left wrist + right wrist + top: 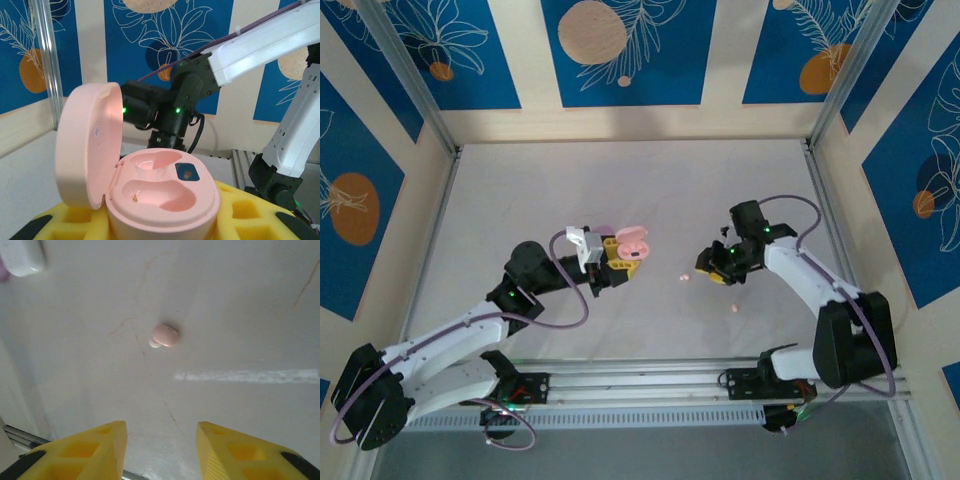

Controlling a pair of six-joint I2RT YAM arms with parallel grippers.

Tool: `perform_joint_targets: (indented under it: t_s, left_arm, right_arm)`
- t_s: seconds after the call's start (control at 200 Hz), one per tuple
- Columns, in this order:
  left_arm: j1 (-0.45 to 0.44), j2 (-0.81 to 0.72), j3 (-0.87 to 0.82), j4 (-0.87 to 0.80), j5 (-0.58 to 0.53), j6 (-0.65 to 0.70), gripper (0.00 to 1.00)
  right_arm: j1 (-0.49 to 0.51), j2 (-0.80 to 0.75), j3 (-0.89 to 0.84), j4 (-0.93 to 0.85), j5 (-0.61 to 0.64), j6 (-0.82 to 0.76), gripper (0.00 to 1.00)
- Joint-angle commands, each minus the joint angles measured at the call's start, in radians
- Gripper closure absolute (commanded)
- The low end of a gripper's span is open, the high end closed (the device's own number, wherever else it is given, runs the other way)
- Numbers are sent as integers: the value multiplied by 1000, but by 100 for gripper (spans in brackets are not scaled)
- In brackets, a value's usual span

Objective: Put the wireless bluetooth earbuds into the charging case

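The pink charging case runs off the left wrist view's bottom edge, its base hidden between yellow fingers. A white case is clipped by the right wrist view's corner. From above, an earbud is only a speck.

Even bright light, soft shadows, sharp.
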Motion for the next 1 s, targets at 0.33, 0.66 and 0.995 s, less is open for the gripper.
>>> perform_joint_targets:
  t_s: [0.33, 0.66, 0.995]
  left_arm:
    - [-9, -21, 11, -13, -20, 34, 71]
    - [-9, -28, 18, -36, -24, 37, 71]
    - [-9, -30, 24, -51, -29, 35, 71]
  right_arm:
    - [99, 216, 31, 98, -10, 100, 54]
    - [123, 298, 77, 152, 37, 115, 60]
    - [124, 369, 141, 141, 75, 93, 61]
